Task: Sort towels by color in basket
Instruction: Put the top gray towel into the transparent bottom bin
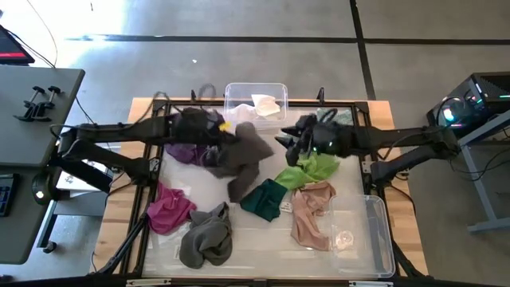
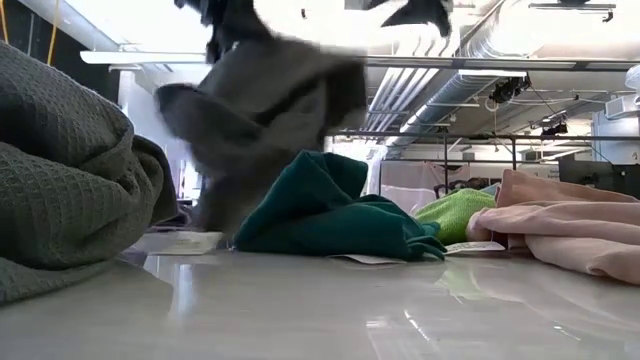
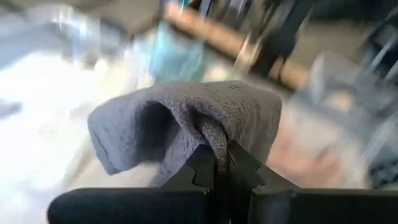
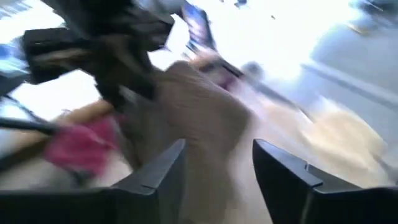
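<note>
A dark grey towel (image 1: 243, 155) hangs from my left gripper (image 3: 219, 165), which is shut on it above the table's middle (image 1: 229, 139). My right gripper (image 4: 217, 168) stands open just right of that towel (image 1: 287, 143), with nothing between its fingers. On the table lie a purple towel (image 1: 185, 151), a magenta towel (image 1: 169, 209), a grey-green towel (image 1: 207, 235), a dark teal towel (image 1: 264, 199), a lime green towel (image 1: 312, 169) and a pale pink towel (image 1: 312, 214). A white towel (image 1: 268, 104) lies in the clear basket (image 1: 239, 89) at the far edge. My left gripper pinches a bunched fold (image 3: 214, 138) of the grey towel between its two fingertips. It comes from the table's left, slanting slightly down. The towel (image 2: 260, 110) droops slack beyond and below the fingers. Whether its lower end (image 2: 212, 215) touches the table, I cannot tell.
A second clear basket (image 1: 381, 235) stands at the table's near right, just right of the pink towel. The wooden table edge (image 1: 402, 231) frames the white work surface. A desk with clamps (image 1: 36, 104) stands to the left.
</note>
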### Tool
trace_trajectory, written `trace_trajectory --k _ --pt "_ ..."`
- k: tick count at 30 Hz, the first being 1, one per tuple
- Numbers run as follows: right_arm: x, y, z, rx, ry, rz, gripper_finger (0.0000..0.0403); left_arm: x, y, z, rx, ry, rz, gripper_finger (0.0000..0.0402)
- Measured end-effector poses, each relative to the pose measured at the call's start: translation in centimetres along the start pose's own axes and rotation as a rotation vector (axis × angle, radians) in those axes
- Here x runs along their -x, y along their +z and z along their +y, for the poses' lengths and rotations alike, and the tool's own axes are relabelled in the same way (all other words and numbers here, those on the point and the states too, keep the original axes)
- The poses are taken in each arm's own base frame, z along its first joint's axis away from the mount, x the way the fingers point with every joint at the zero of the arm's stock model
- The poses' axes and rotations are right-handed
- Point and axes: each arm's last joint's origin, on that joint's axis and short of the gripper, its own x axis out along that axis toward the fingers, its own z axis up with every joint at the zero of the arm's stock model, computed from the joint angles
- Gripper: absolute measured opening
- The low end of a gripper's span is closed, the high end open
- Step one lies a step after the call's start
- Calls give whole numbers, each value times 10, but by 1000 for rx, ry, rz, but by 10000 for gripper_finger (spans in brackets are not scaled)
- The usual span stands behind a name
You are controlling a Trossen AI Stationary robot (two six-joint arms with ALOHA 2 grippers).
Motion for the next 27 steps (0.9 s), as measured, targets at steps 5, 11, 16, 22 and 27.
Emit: trace_trajectory --k 5,11,16,22,27 --pt "-2 25 0 87 145 -206 246 11 28 -11 48 -98 -215 4" --pt "-7 23 -4 130 117 -190 259 10 40 -17 39 -184 -338 4" --pt "-20 13 3 142 126 -153 247 8 42 -20 4 -231 -355 3" --pt "-40 1 21 154 199 -169 206 9 43 -20 20 -247 -357 4" --pt "-55 -6 33 148 283 -211 125 8 42 -20 46 -243 -352 33"
